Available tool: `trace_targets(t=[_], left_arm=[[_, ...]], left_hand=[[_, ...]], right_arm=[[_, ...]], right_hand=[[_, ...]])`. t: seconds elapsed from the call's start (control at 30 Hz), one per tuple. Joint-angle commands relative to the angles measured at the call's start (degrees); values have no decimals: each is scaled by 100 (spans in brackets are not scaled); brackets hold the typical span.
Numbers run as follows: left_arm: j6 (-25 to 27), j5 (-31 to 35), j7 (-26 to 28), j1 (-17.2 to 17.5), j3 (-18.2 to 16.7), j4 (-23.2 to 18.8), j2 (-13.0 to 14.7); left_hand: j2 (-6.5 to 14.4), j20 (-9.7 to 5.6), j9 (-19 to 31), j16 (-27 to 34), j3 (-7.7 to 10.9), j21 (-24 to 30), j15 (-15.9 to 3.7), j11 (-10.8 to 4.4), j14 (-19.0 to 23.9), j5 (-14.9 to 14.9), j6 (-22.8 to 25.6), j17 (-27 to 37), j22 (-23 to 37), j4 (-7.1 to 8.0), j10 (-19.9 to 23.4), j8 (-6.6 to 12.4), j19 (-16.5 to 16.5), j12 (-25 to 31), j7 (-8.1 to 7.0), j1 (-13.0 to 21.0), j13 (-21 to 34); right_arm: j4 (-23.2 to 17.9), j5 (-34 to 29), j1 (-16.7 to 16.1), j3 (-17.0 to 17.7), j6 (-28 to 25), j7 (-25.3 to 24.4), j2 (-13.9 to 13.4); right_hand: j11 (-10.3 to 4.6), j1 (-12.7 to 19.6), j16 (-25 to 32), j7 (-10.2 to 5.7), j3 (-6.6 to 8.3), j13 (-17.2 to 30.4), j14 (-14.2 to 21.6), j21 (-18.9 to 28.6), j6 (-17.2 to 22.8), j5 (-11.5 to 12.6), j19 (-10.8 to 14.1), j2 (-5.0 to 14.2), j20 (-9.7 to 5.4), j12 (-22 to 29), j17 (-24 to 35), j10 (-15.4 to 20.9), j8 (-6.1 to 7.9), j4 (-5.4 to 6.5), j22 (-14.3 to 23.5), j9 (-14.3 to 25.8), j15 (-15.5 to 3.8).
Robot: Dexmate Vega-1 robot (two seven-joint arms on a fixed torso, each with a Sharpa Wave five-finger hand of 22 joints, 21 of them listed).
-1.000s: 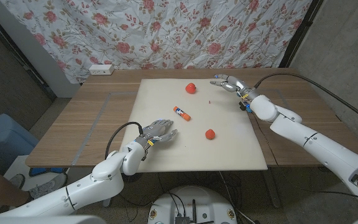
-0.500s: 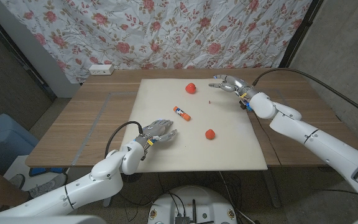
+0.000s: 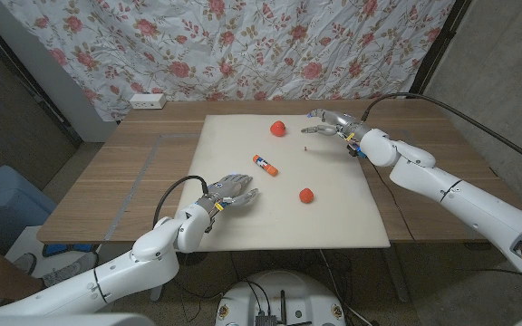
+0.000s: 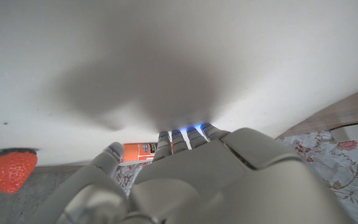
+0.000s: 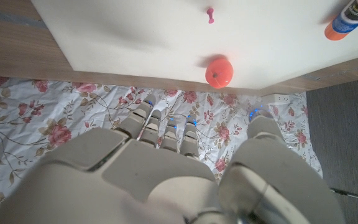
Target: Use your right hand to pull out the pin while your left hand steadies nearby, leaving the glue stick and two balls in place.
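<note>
We see the right hand (image 3: 330, 122) held over the far right part of the cream board (image 3: 243, 217), its fingers spread apart and reaching toward the middle of the table, with nothing between them. The pin (image 3: 307, 146), a tiny pink-headed thing, stands in the board just in front of that hand's fingertips and apart from them; in the right wrist view we make out its round head and short shaft (image 5: 210, 14) on the pale surface, with the ball (image 5: 219, 70) near it by the board's edge. That same ball (image 3: 279, 128) sits at the far edge of the board in the head view, near the pin. The glue stick (image 3: 264, 164), orange with a blue and white label, lies on its side near the board's middle. The strawberry rests nearer the robot, well apart from the ball. Our left hand (image 3: 232, 192) is at the near left part of the board, fingers loosely spread and holding nothing, near the glue stick but not touching it. The board lies on the wooden table (image 3: 125, 172), and a flowered curtain (image 3: 243, 45) hangs behind it.
</note>
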Motion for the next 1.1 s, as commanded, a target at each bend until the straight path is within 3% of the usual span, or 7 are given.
trace_targets(t=[0.03,0.13,0.3,0.67,0.73,1.1], left_arm=[[-40,-76,-69,-28,0,32,36],[-7,-86,-56,-23,-7,39,22],[7,-85,-64,-25,-2,34,35],[54,-97,-7,33,-15,-4,65],[44,-93,8,39,-12,-5,73],[108,-69,20,44,1,-30,52]], left_hand=[[764,-240,26,38,-15,27,-143,-28,31,54,55,21,15,-11,26,10,41,29,-9,-14,17],[763,-240,27,36,-18,26,-143,-30,32,55,67,20,14,-13,33,12,43,30,-7,-13,17],[763,-244,27,35,-21,24,-147,-35,36,58,87,19,12,-16,54,15,46,35,-10,-9,18],[770,-252,25,32,-17,23,-154,-52,47,64,115,15,6,-24,63,14,67,32,-18,2,18],[772,-252,25,33,-15,23,-152,-53,52,66,126,15,5,-26,57,16,71,29,-22,5,18],[785,-252,23,26,11,16,-149,-62,57,74,149,9,-3,-41,68,13,82,27,-16,26,18]], right_arm=[[-115,-373,245,-243,-425,503,-19],[-169,-424,264,-278,-544,602,-15],[-244,-656,301,-390,-772,671,2],[-145,-852,293,-478,-873,551,93],[-103,-896,289,-498,-862,495,108],[-15,-825,400,-555,-1021,751,176]], right_hand=[[-2,143,-26,-81,62,13,-126,-17,-73,58,-44,-101,117,-24,21,-170,7,22,15,30,117],[-11,162,-16,-187,53,16,-156,-10,17,72,-64,-174,189,-8,34,-216,60,41,17,41,162],[0,174,-12,-226,42,18,-205,-3,92,74,-77,-242,235,2,48,-267,107,59,20,57,205],[-4,237,16,-309,43,22,-241,21,344,88,-55,-334,246,57,74,-211,248,70,23,100,226],[-4,370,31,-345,91,24,-252,25,607,102,-52,-346,247,74,81,-176,381,49,23,130,227],[-17,563,8,-414,146,26,-383,19,835,104,-84,-396,254,80,87,-151,511,39,23,162,250]])
